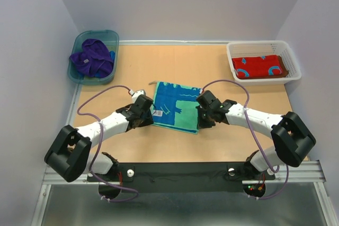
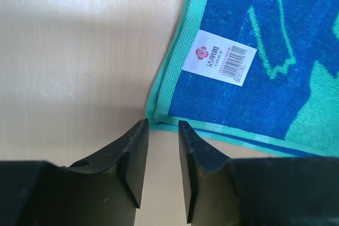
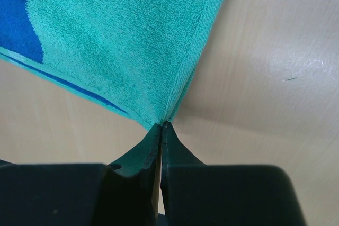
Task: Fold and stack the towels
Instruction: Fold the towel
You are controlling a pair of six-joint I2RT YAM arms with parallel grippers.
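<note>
centrally, teal towel on tan table, pale walls; left hand released, right hand pinching corner.

Teal tub, white basket on wooden table.

Both wrist views cut off the teal towel. Print on its label is too small to read; whether the right claw pinches the corner is unclear.

a teal and blue towel lies folded flat at the centre of the bench. a purple towel sits crumpled at 10 o'clock. a red towel with blue marks lies folded at 2 o'clock.
</note>
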